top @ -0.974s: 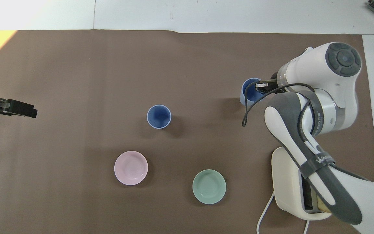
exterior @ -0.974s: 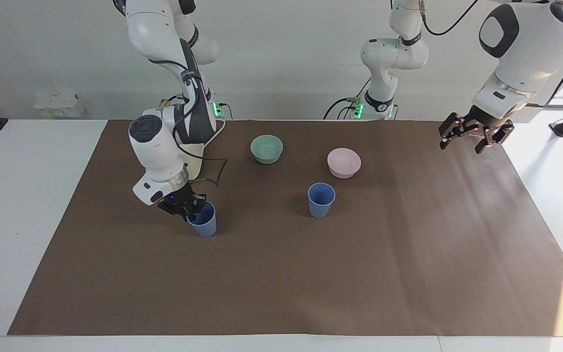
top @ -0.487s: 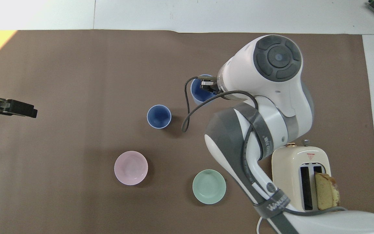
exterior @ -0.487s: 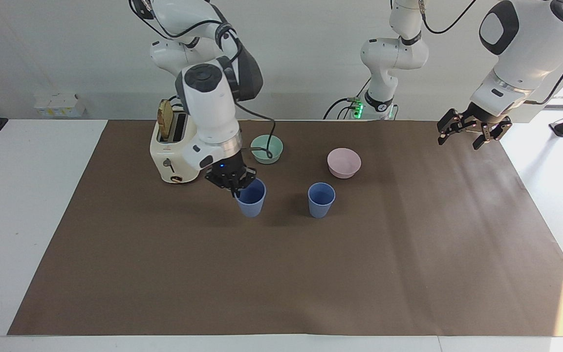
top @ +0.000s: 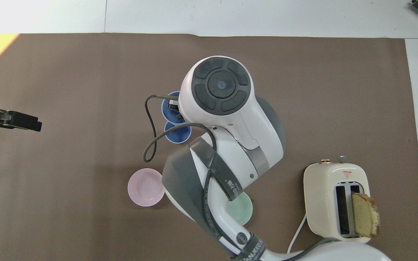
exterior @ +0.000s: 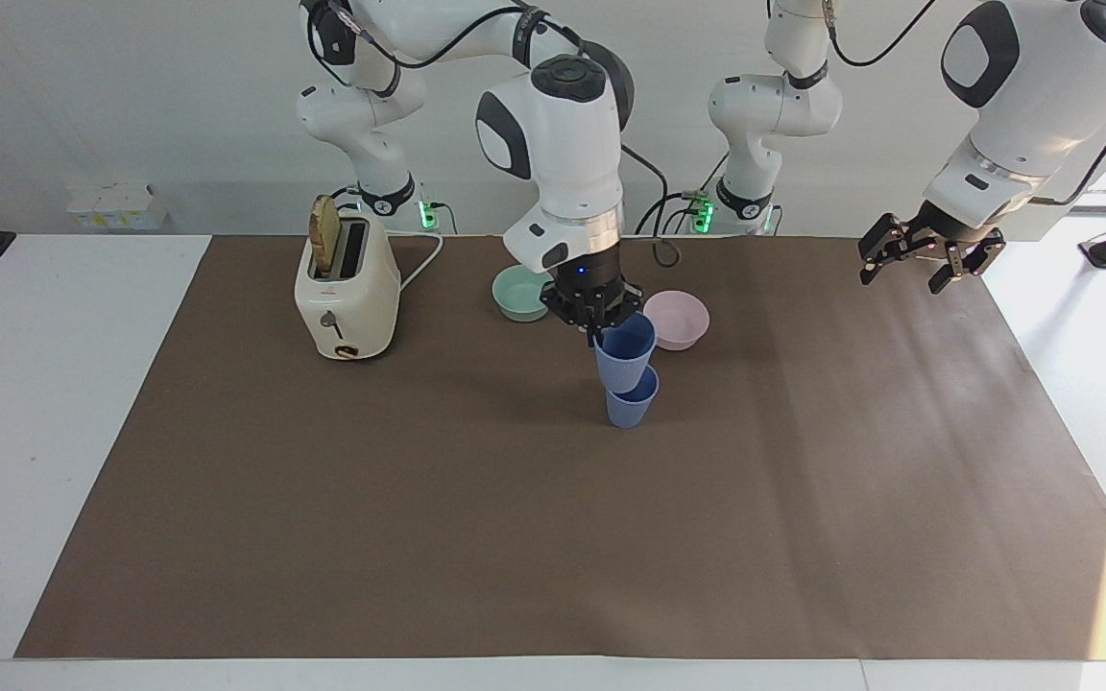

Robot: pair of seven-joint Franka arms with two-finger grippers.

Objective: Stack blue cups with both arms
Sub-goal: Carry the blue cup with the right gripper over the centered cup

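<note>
One blue cup [exterior: 632,403] stands upright on the brown mat near the middle of the table. My right gripper [exterior: 594,321] is shut on the rim of the second blue cup [exterior: 626,344], held slightly tilted right above the first. Its base sits at the standing cup's mouth; I cannot tell whether they touch. In the overhead view the right wrist hides part of the held cup [top: 169,107] and the standing cup [top: 175,133]. My left gripper [exterior: 923,261] hangs open and holds nothing, over the mat's edge at the left arm's end, and waits.
A cream toaster [exterior: 346,288] with a bread slice stands toward the right arm's end. A teal bowl [exterior: 517,293] and a pink bowl [exterior: 680,319] sit nearer to the robots than the cups. The brown mat [exterior: 553,537] covers most of the table.
My right arm has carried its blue cup from the right arm's end, away from the toaster, to above the standing cup, and raised it. The left arm has hardly moved.
</note>
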